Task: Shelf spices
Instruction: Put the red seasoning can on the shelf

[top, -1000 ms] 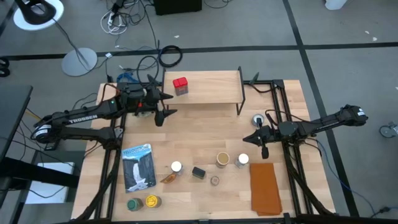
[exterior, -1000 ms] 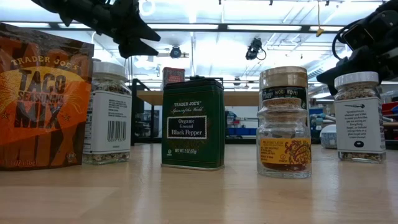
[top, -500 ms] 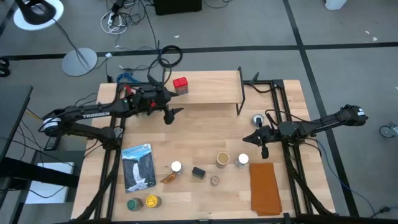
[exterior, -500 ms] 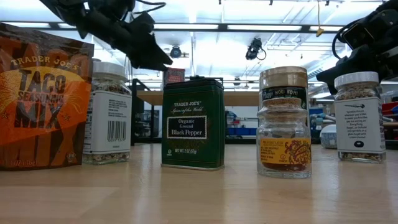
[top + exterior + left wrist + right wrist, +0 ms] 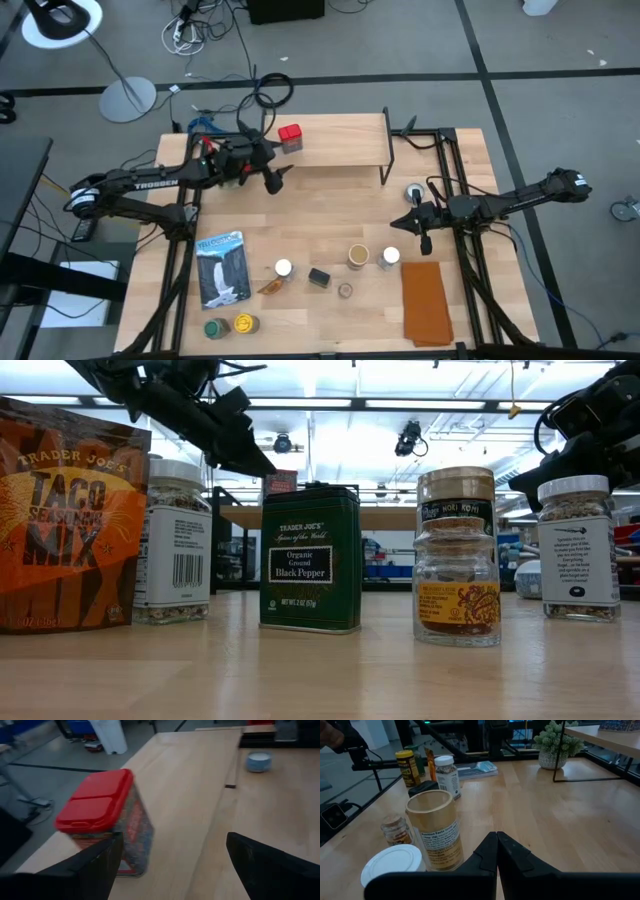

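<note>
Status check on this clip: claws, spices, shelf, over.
Left claw open, empty, just off red-lidded jar on shelf. Right claw shut, empty, waiting beside the spices on table. Nothing in the way.

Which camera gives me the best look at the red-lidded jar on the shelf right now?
Left wrist view: the red-lidded jar is large at the left of the frame, beside the open left gripper. High view shows it small on the shelf; low view only glimpses it.

Red-lidded spice jar on the light wooden shelf; dark green black pepper tin; orange taco seasoning packet; rust-orange cloth.
</note>
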{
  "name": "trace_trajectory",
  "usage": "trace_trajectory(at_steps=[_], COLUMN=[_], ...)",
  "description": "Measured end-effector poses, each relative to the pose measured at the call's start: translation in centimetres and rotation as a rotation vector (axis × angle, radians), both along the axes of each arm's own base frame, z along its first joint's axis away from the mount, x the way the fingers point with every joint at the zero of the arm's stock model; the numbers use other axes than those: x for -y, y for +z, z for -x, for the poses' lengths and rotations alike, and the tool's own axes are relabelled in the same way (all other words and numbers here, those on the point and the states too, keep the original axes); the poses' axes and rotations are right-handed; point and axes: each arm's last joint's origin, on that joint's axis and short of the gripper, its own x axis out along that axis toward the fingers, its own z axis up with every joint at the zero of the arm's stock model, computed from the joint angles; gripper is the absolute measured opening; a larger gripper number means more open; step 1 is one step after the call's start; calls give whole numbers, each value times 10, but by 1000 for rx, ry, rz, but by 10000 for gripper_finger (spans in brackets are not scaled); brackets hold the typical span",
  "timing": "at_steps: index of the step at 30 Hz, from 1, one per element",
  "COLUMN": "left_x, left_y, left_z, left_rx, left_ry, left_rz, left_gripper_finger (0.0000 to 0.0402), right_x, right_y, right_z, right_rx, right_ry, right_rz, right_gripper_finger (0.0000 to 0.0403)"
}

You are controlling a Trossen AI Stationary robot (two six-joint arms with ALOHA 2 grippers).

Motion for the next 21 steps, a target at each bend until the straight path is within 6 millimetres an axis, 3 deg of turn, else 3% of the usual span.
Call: trace_trajectory(at_steps=[14,21], left_x=[-1,2], left_y=[-1,0], left_z=[1,-1], left_rx=[0,45], left_ry=[73,-47], left_rz=[5,90], left_gripper_finger=[360,360], right_x=[0,0], right_y=[0,0], right_z=[0,0], right_rx=[0,0], right_ry=[0,0], right_rz=[0,0], right_gripper_finger=[8,8])
